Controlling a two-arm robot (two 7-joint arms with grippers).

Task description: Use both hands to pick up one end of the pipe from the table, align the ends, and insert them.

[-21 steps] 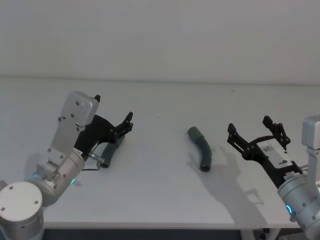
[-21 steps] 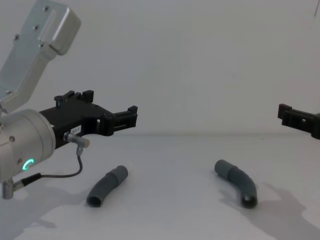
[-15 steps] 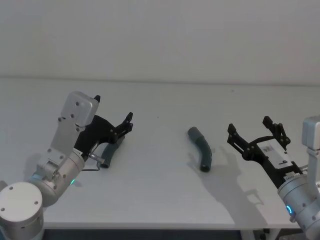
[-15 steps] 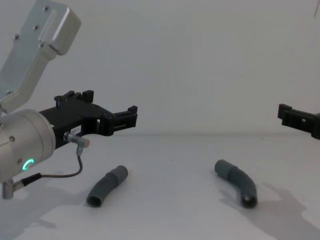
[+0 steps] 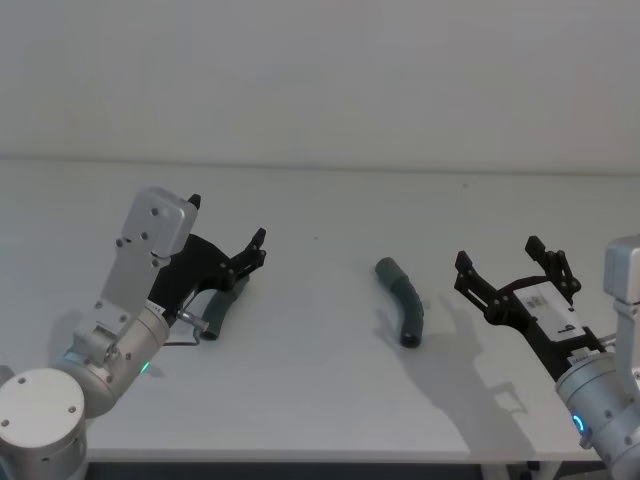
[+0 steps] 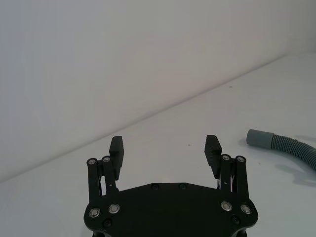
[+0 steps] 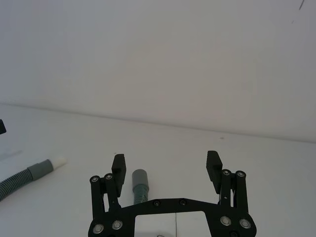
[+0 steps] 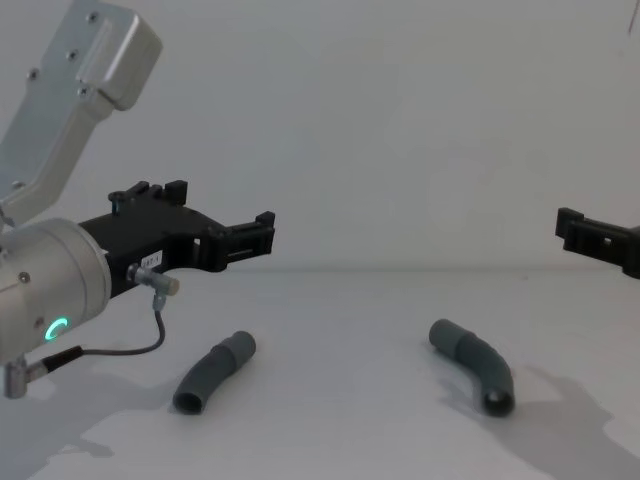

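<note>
Two dark grey ribbed pipe pieces lie on the white table (image 5: 320,400). The left piece (image 5: 217,308) (image 8: 213,372) rests partly under my left gripper (image 5: 252,252) (image 8: 258,236), which hovers above it, open and holding nothing. The right piece (image 5: 402,300) (image 8: 476,365) lies bent, one open cuff facing me. My right gripper (image 5: 498,260) (image 7: 166,162) hangs open to the right of it and apart from it. In the right wrist view that piece's cuff (image 7: 139,178) sits ahead of the jaws, and the left piece's whitish tip (image 7: 58,162) shows farther off.
A plain white wall stands behind the table's far edge (image 5: 320,163). A thin grey cable (image 8: 130,349) loops below my left wrist. Bare table lies between the two pieces.
Both arms have shifted very slightly downward in the head view. The pipe pieces have not moved, and both grippers remain open.
</note>
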